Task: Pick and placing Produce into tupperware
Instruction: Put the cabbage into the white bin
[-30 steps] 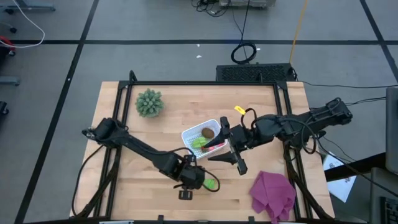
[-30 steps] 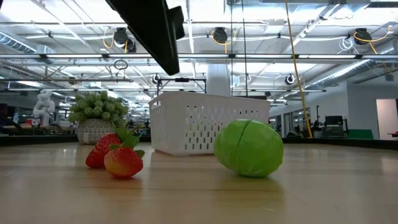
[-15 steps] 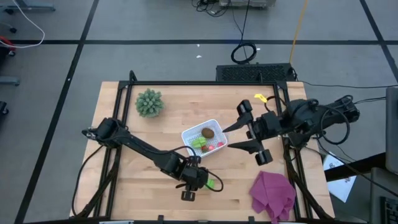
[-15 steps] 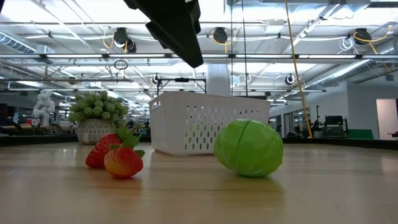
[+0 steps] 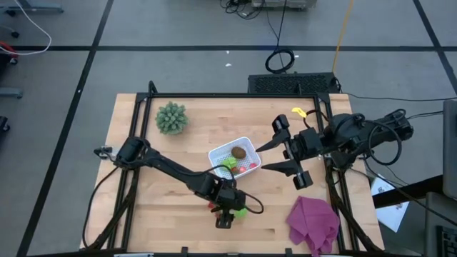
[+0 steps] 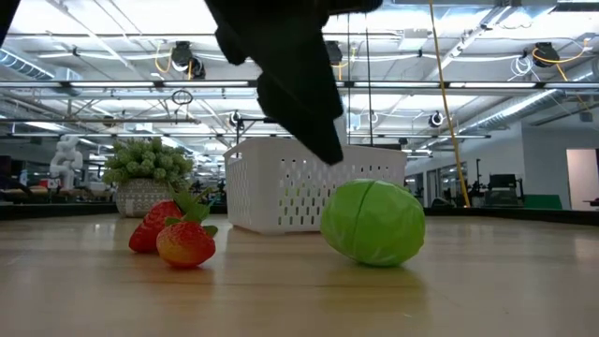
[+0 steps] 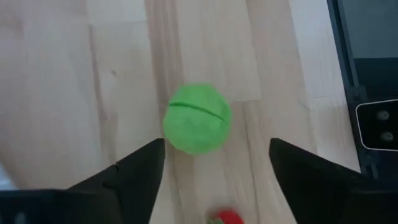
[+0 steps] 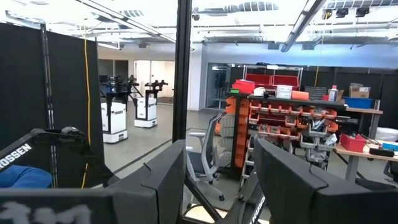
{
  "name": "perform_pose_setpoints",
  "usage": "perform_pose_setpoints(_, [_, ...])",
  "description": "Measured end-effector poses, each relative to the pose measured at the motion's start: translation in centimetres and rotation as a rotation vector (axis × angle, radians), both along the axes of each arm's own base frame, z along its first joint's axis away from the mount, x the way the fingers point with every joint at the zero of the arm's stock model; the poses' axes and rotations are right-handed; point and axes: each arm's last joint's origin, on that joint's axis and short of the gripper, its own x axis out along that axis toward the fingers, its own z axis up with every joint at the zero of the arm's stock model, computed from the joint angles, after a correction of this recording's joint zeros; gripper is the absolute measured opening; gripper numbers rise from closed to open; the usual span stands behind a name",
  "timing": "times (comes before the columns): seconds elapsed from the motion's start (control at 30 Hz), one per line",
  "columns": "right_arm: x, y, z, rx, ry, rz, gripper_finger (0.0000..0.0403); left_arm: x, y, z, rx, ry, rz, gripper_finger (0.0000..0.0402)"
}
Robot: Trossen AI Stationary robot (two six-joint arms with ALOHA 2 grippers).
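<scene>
A green round produce piece (image 7: 198,118) rests on the wooden table near its front edge, also visible in the low view (image 6: 374,223). My left gripper (image 7: 214,168) hovers over it, open, its fingers slanting down just short of the piece (image 5: 241,211). Two red strawberries (image 6: 185,241) lie beside it on the table. The white tupperware (image 5: 246,143) stands mid-table and holds a brown round piece (image 5: 238,152), a green leafy one (image 5: 227,164) and pink-red ones (image 5: 250,165). My right gripper (image 5: 263,159) is raised to the right of the tupperware, open, nothing between its fingers.
A spiky green plant (image 5: 171,118) stands at the far left of the table. A purple cloth (image 5: 313,221) lies at the near right corner. A black frame (image 5: 139,107) runs around the table's edges.
My left gripper has moved down and toward the table's right edge, closing in on the green round piece. My right gripper has drawn away from the tupperware toward the right edge and risen, then kept still.
</scene>
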Motion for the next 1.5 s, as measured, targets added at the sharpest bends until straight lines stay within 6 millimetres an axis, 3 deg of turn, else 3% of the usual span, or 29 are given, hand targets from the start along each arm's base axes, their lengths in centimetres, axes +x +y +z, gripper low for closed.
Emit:
perform_pose_setpoints(0.23, [0.0,0.0,-0.1,-0.006,0.004,0.0,0.018,0.2,-0.1,0.0,-0.018,-0.013,0.002,0.034])
perform_pose_setpoints(0.43, [0.0,0.0,0.0,-0.008,0.002,-0.001,0.018,0.7,-0.2,-0.1,-0.035,-0.052,0.003,0.0354])
perform_pose_setpoints(0.63, [0.0,0.0,0.0,-0.005,0.004,0.0,0.018,1.1,-0.2,-0.5,-0.016,-0.086,0.003,0.0345])
perform_pose_setpoints(0.97, [0.0,0.0,-0.1,-0.005,0.005,0.0,0.018,1.8,-0.4,-4.1,0.027,-0.026,0.002,0.0337])
perform_pose_setpoints(1.33, [0.0,0.0,-0.1,-0.006,0.005,0.0,0.018,1.9,-0.3,-4.4,0.1,-0.058,-0.003,0.0313])
perform_pose_setpoints(1.5, [0.0,0.0,-0.1,-0.005,0.005,0.001,0.018,2.2,-0.4,-5.7,0.102,-0.044,-0.007,0.0295])
